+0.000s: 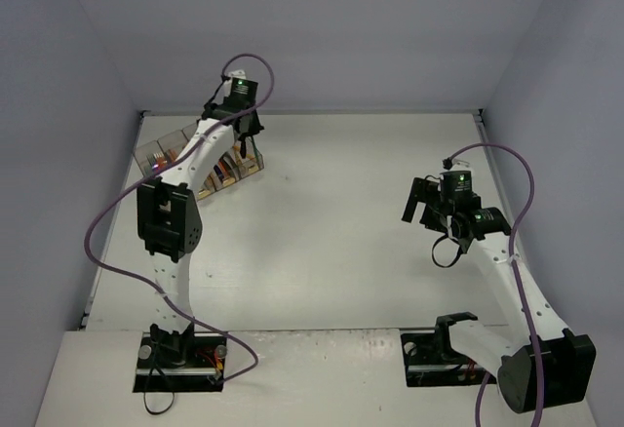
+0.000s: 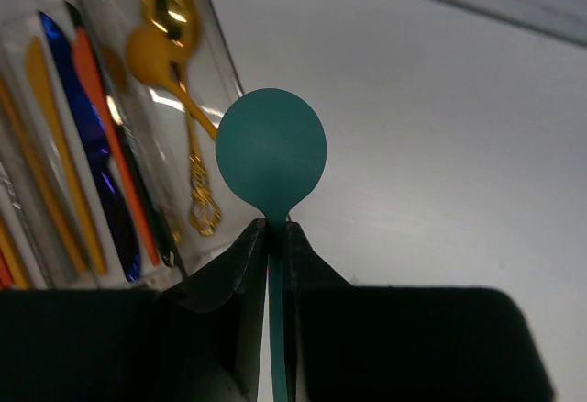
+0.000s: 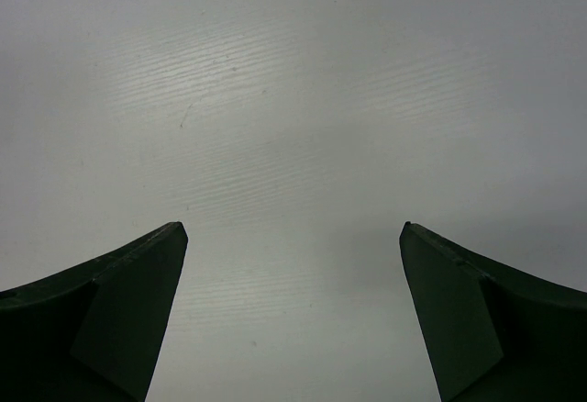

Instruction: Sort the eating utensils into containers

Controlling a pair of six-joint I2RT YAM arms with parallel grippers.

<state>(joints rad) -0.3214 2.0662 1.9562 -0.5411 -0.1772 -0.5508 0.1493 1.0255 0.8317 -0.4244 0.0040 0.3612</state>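
Note:
My left gripper [image 2: 275, 229] is shut on the thin handle of a teal spoon [image 2: 271, 148], whose round bowl sticks out ahead of the fingertips. In the top view the left gripper [image 1: 248, 136] hangs over the right end of the clear four-bin containers [image 1: 162, 142] at the back left. Below the spoon, the rightmost bin [image 2: 218, 62] holds gold spoons [image 2: 167, 5]. The bin beside it holds orange [image 2: 103, 117], dark blue [image 2: 73, 108] and black knives. My right gripper [image 3: 293, 229] is open and empty above bare table; in the top view it [image 1: 419, 207] is at the right.
The white table [image 1: 331, 242] is walled in by pale walls at the back and both sides. The left arm's purple cable [image 1: 107, 222] loops out to the left. The right arm's cable [image 1: 522, 203] arcs toward the right wall.

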